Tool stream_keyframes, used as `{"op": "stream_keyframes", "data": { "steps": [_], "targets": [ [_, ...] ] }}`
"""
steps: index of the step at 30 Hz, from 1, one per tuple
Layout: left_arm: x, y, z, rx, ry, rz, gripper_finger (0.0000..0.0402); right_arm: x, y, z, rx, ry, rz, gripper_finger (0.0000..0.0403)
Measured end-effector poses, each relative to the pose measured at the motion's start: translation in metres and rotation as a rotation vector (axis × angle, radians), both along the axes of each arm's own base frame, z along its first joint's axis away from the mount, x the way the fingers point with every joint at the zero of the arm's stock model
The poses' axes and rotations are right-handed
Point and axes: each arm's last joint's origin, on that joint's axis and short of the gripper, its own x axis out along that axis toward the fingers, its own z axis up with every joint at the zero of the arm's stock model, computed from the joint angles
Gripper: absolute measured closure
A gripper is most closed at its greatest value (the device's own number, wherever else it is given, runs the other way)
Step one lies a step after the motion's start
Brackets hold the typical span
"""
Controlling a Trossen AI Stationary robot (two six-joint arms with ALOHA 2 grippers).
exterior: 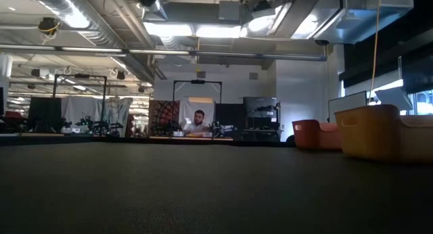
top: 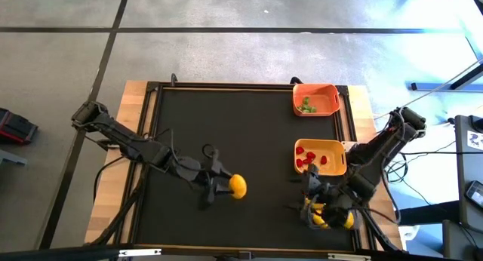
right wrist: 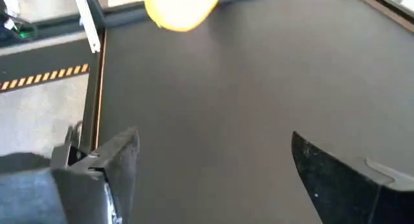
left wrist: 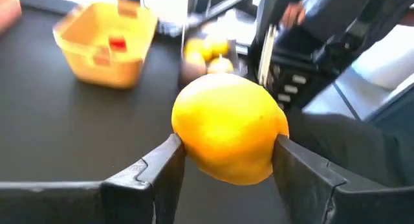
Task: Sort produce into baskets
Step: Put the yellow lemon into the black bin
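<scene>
My left arm reaches in low from the left edge across the worktop, and its left gripper has fingers pinching a lemon near the front middle of the mat. My right arm folds in from the right side, right gripper down at the front right corner over the dark basket holding yellow pieces, fingers spread wide with nothing between them. Yellow-tan basket with red pieces sits just behind it; orange basket with green bits is at the back right corner. Mat centre and back left look open.
</scene>
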Motion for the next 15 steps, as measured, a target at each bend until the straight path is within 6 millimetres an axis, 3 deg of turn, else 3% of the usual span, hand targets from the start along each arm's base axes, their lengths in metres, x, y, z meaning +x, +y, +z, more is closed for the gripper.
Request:
{"op": "stream_keyframes", "data": {
  "steps": [8,15],
  "targets": [
    [0.012,0.012,0.011,0.132,-0.155,0.010,0.0197,0.025,-0.016,0.007,-0.034,-0.036,0.027,0.0086],
    [0.032,0.014,-0.001,0.178,-0.213,0.024,0.0196,0.037,-0.023,0.005,-0.063,-0.039,0.022,0.0091]
  ]
}}
